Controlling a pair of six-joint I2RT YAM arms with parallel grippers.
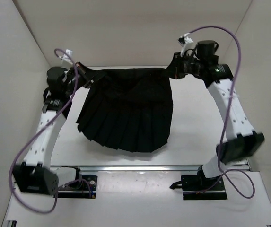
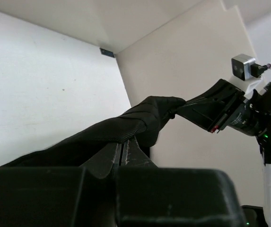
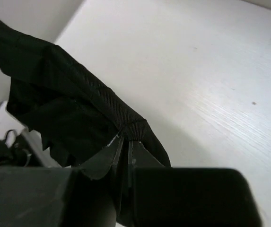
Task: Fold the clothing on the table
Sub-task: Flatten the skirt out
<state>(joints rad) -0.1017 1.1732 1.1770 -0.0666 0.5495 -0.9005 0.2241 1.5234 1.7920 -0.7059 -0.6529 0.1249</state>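
Clothing point(image 1: 126, 113) over the worktop point(image 1: 192, 123), top corners pinched in clenched left fingers point(image 2: 128, 152) and right fingers point(image 3: 122, 147), pleats hanging between them.

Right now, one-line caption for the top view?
Stretched over the table, the clothing hangs pinched at its upper corners by the left gripper and right gripper.

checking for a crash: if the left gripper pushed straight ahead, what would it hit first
Beyond the clothing the left gripper clamps, probably the right gripper at the far end; depth unclear.
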